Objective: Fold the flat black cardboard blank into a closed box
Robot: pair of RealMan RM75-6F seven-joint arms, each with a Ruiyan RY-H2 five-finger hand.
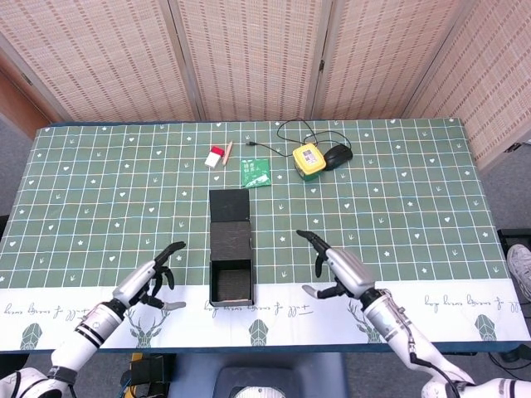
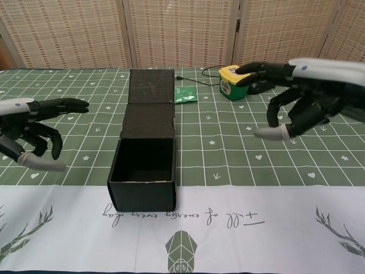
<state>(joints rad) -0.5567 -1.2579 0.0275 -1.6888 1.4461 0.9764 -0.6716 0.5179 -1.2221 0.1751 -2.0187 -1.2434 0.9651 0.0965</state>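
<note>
The black cardboard box (image 1: 231,280) (image 2: 144,176) stands near the table's front edge with its top open and its lid flap (image 1: 230,217) (image 2: 150,100) lying flat behind it. My left hand (image 1: 150,280) (image 2: 31,129) hovers to the left of the box, fingers apart, holding nothing. Right of the box, my right hand (image 1: 338,269) (image 2: 299,99) is raised above the table, well apart from the cardboard, its fingers spread and empty.
Behind the box lie a green card (image 1: 256,172) (image 2: 185,95), a yellow-lidded green tub (image 1: 308,160) (image 2: 235,81), a black mouse (image 1: 336,154) (image 2: 261,85) with its cable, and a small red-and-white item (image 1: 217,157). A folding screen (image 1: 249,58) backs the table.
</note>
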